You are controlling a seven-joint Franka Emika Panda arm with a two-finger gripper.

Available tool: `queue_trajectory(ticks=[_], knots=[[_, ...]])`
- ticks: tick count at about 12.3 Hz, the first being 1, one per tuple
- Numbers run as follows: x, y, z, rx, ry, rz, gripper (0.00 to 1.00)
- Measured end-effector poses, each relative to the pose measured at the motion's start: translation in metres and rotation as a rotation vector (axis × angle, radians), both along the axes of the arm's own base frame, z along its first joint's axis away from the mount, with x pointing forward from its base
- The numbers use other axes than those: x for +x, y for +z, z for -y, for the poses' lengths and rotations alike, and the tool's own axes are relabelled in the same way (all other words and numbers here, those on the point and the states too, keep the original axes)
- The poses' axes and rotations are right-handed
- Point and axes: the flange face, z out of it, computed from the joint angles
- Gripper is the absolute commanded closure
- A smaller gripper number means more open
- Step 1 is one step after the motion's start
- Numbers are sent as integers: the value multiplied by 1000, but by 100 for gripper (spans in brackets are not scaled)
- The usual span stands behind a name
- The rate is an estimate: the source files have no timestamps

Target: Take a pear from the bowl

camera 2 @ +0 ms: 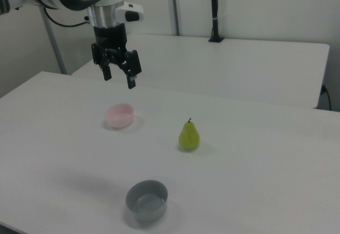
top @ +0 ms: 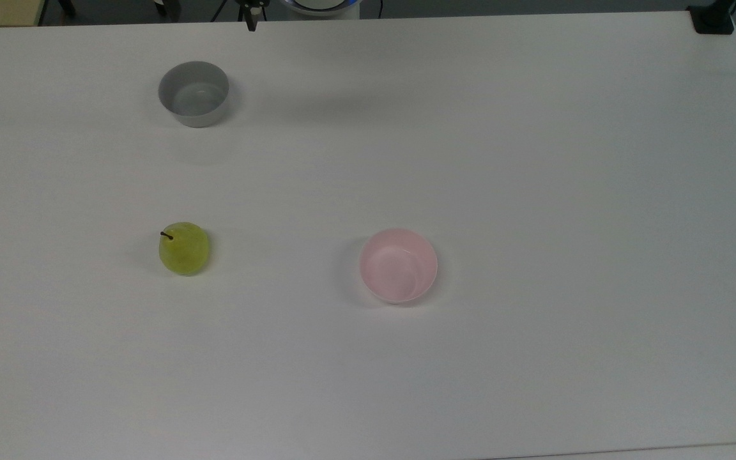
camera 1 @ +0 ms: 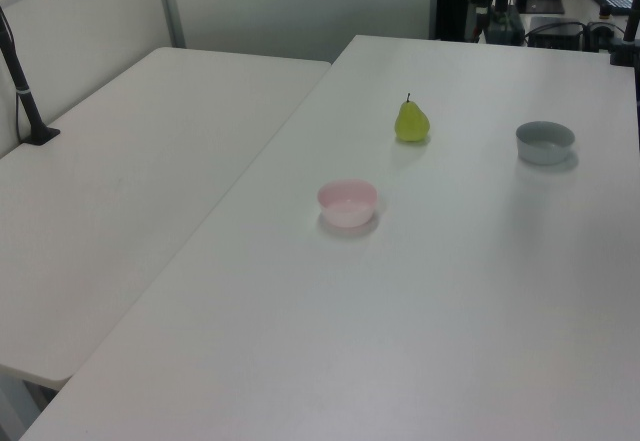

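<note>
A grey bowl (top: pixel 193 94) stands upright and open on the white table (top: pixel 534 160), near the far edge in the top view's upper left. In the left view a second white table (camera 1: pixel 130 161) adjoins the first, with a black post (camera 1: pixel 20 76) clamped at its edge and a pale wall behind

Item count, referenced to my gripper (camera 2: pixel 119 78): one pear (top: pixel 184 249), upright, below my fingertips and toward the right view's right. Two bowls: one pink bowl (top: pixel 398 266) below my fingertips, and one grey bowl (top: pixel 193 93) well apart from them, nearer the right view's bottom edge.
</note>
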Motion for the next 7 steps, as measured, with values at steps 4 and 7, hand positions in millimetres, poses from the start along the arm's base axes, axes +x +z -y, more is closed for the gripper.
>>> queue_trajectory(ticks=[4,7], knots=[[13,4,-9,-13,124,97,0],[17,-4,-10,-16,145,113,0]])
